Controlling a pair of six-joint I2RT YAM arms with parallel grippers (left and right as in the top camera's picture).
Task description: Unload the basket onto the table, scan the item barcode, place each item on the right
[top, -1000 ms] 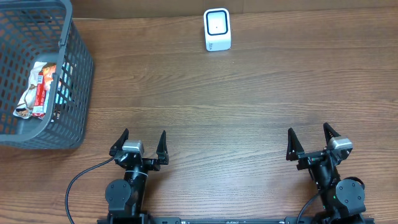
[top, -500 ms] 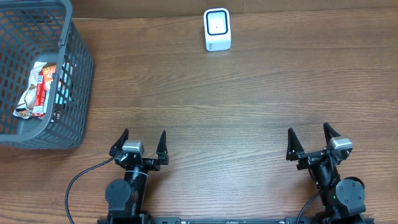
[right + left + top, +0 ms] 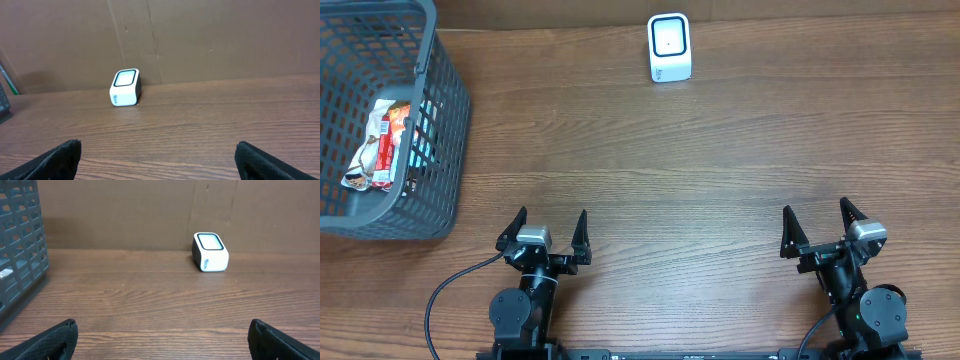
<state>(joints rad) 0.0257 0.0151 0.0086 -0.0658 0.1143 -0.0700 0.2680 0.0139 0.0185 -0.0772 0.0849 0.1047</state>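
Work on the scan has not begun, as far as I can judge. The item, a crinkled snack packet in red, white and orange wrap, lies inside the basket at the far left of the table, with what may be other wrappers beside it, too hidden by the mesh to name. The scanner stands alone at the back edge, well apart from the basket and from both arms.

The left hand sits at the near edge, released, its dark tapered fingers spread wide with nothing between them. The right hand is the same on the other side: splayed and empty. So every step is left: reach into the basket, lift the packet out, and turn its barcode toward the scanner's window.

The basket is grey plastic lattice with slightly flared walls. The scanner is a small white block with rounded corners and a dark-rimmed face tilted upward. The table is brown wood grain, smooth and a little glossy. A plain brown board closes off the back, and a black cable curls by the left arm's base.
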